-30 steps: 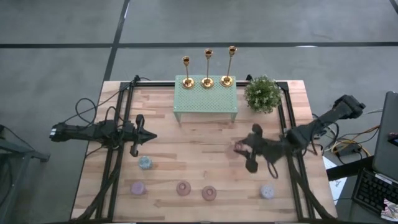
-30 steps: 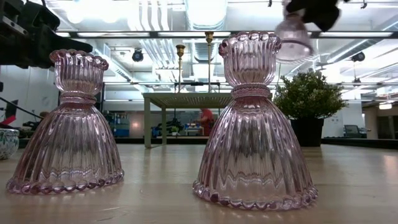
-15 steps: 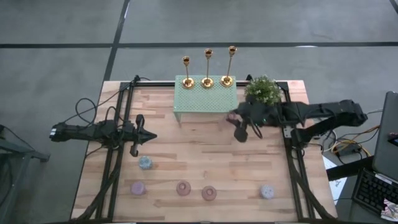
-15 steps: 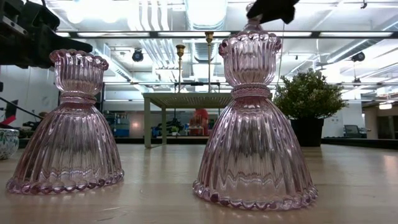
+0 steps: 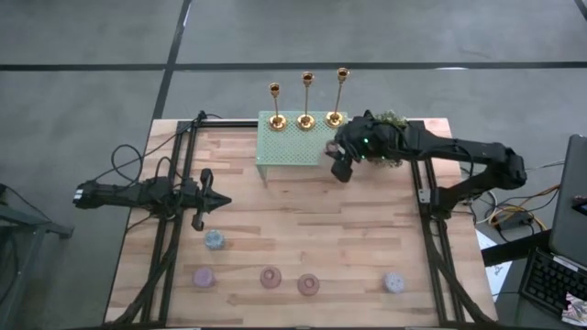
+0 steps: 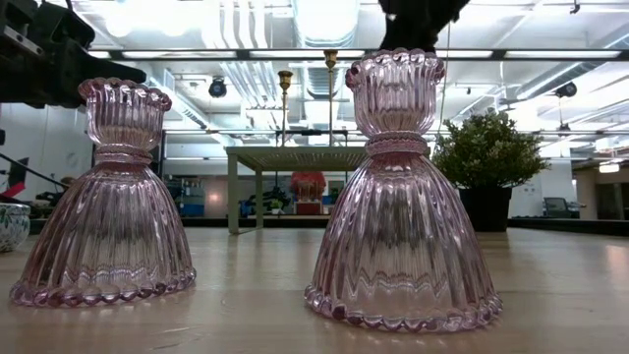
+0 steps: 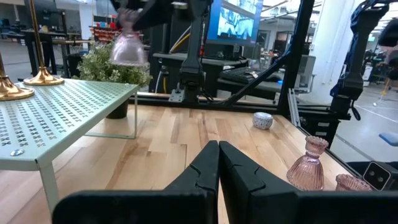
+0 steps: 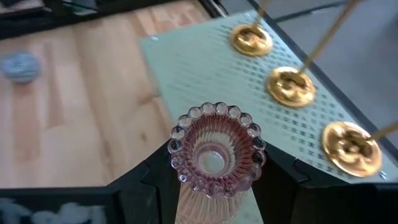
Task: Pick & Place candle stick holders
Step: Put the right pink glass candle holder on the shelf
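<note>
Right gripper (image 5: 337, 158), upper centre of the overhead frame, is clamped on a pink glass holder (image 8: 216, 149) over the green shelf (image 5: 292, 145). Lower it upright, clear of the gold candlesticks (image 5: 305, 103). Left gripper (image 7: 217, 167), pressed together, waits at left.

Overhead and tabletop views share the green shelf (image 5: 303, 145).
</note>
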Motion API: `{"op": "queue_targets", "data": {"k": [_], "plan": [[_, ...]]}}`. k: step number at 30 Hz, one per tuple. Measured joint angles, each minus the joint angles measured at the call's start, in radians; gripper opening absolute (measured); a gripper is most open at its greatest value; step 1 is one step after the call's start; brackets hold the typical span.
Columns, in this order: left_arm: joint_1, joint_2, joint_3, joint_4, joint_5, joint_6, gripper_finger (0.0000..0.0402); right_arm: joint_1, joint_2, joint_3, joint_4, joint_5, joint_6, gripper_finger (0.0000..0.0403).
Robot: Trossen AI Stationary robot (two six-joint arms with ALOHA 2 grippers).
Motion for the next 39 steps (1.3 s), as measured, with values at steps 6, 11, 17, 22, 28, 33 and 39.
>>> {"op": "queue_targets", "data": {"k": [6, 11, 17, 22, 28, 33, 39], "plan": [[0.000, 0.000, 0.000, 0.000, 0.000, 0.000, 0.0014, -0.082, 0.034, -0.001, 0.009, 0.002, -0.029, 0.0157], [0.000, 0.000, 0.000, -0.001, 0.000, 0.000, 0.0014, -0.140, 0.052, -0.005, 0.049, -0.001, -0.029, 0.0151], [0.000, 0.000, 0.000, -0.001, 0.000, 0.000, 0.0014, -0.205, 0.081, -0.011, 0.053, -0.004, -0.024, 0.0159], [0.000, 0.000, 0.000, -0.001, 0.000, 0.000, 0.0014, -0.233, 0.104, -0.013, 0.057, -0.004, -0.021, 0.0155], [0.000, 0.000, 0.000, -0.001, 0.000, 0.000, 0.0014, -0.246, 0.128, -0.014, 0.065, -0.005, -0.024, 0.0153], [0.000, 0.000, 0.000, -0.001, 0.000, 0.000, 0.0014, -0.255, 0.146, -0.016, 0.075, -0.004, -0.025, 0.0162], [0.000, 0.000, 0.000, -0.001, 0.000, 0.000, 0.0014, -0.263, 0.150, -0.017, 0.087, -0.004, -0.025, 0.0150]]}}
